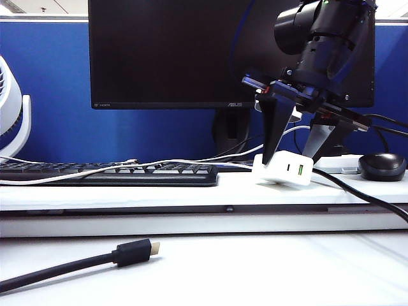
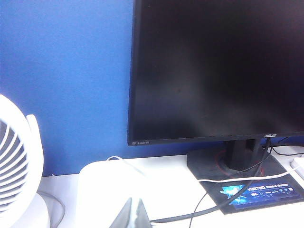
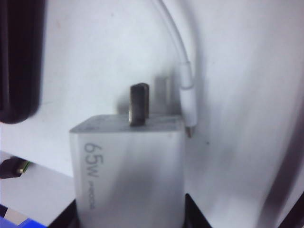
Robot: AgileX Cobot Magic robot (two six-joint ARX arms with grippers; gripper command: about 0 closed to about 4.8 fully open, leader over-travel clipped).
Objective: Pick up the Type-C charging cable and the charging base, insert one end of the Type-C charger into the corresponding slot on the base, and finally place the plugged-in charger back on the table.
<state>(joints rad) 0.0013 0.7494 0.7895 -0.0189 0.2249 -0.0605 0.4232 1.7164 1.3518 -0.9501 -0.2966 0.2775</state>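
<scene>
The charging base [image 1: 284,169] is a white block with a green port, tilted on the raised shelf of the table [image 1: 191,190]. My right gripper [image 1: 291,155] comes down on it from above and is shut on it. The right wrist view shows the charging base [image 3: 128,171] between the two dark fingers [image 3: 197,214], its metal prongs [image 3: 138,104] pointing away. The Type-C charging cable [image 3: 182,66] lies on the white surface with its plug tip just beside the block. My left gripper [image 2: 132,214] is shut and empty, and does not show in the exterior view.
A black monitor [image 1: 172,51] stands at the back, with a black keyboard [image 1: 108,173] crossed by white cords below it. A black mouse [image 1: 382,167] and a white power strip [image 1: 338,164] sit right of the block. A thick black cable's plug [image 1: 135,252] lies on the lower table. A white fan [image 1: 11,108] stands at far left.
</scene>
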